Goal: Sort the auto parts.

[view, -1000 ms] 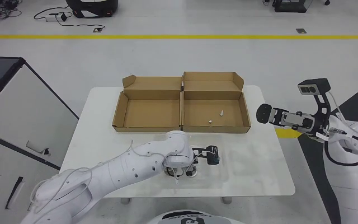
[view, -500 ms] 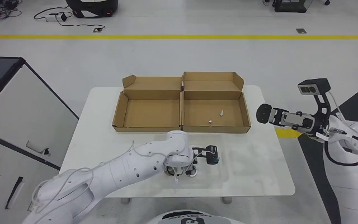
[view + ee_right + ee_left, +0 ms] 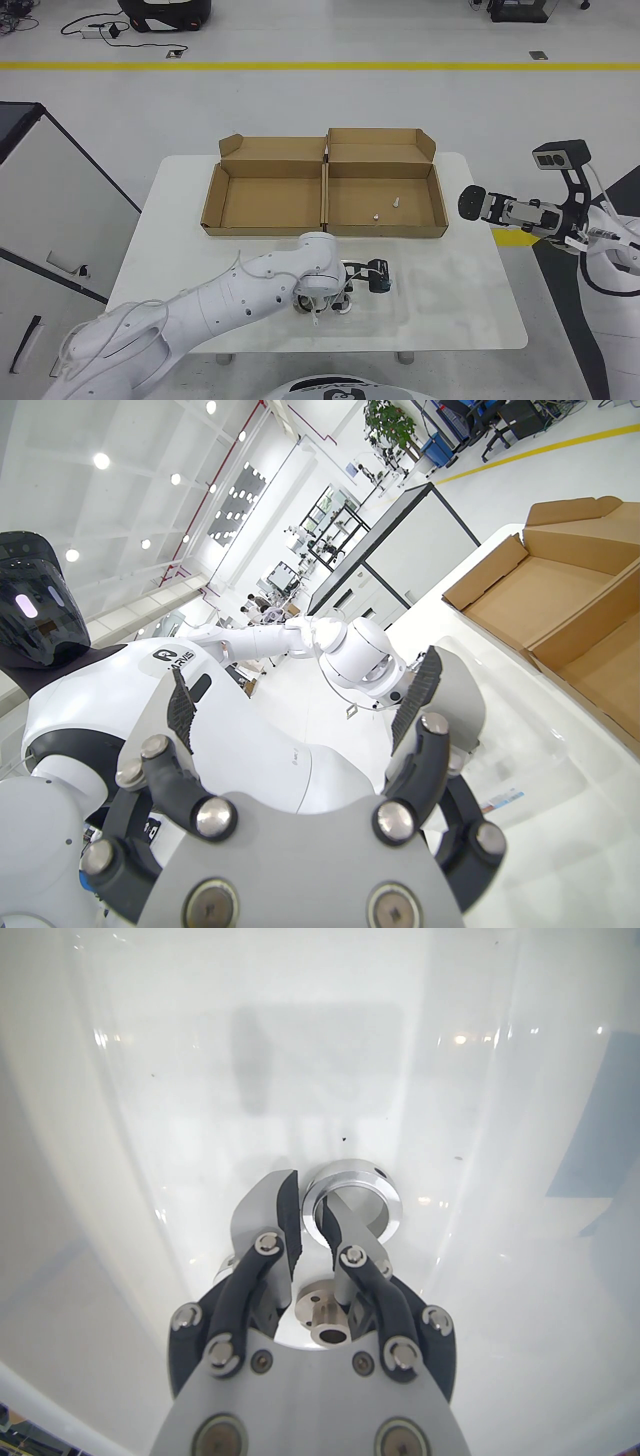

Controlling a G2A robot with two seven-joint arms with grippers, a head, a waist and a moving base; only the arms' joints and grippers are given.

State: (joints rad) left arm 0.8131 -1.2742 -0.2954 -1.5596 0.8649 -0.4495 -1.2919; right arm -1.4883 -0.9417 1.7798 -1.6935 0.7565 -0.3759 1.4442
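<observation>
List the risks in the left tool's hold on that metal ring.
1. The left tool pinches the metal ring on one side of its wall only, one finger inside and one outside. Lifted that way, the ring may swing or slip out.
2. The flanged hub lies on the table right under the tool, so it could be knocked or dragged along.

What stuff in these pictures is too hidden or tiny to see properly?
Top view: two small parts in the right box, too tiny to identify.
Left wrist view: the flanged part, half hidden behind the left gripper pinching the silver ring.
Right wrist view: the right box, cut off by the picture's edge.
</observation>
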